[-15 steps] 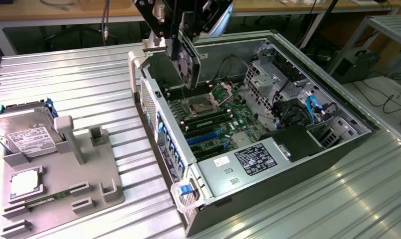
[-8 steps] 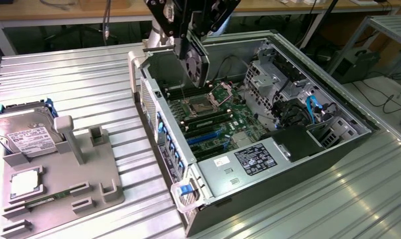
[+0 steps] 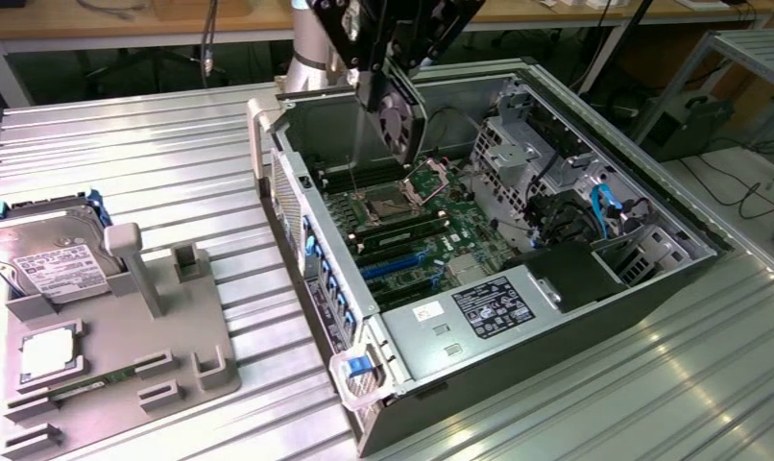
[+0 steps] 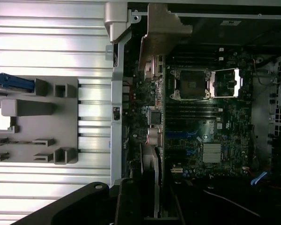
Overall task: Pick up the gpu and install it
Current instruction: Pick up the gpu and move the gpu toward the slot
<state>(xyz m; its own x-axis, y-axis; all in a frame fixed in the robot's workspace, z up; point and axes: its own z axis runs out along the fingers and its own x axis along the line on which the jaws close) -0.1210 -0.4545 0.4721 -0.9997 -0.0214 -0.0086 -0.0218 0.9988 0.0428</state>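
Over the open computer case (image 3: 617, 163) and its motherboard (image 3: 420, 240), the gpu (image 3: 398, 120) hangs clamped in the gripper (image 3: 390, 72), its long axis near level and fan face showing in the exterior view, while the wrist view catches it edge-on (image 4: 152, 173), silver bracket (image 4: 161, 33) at its far end.

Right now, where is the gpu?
In the exterior view, the gpu hangs on edge in the tool, raised above the open computer case, roughly over the CPU socket.
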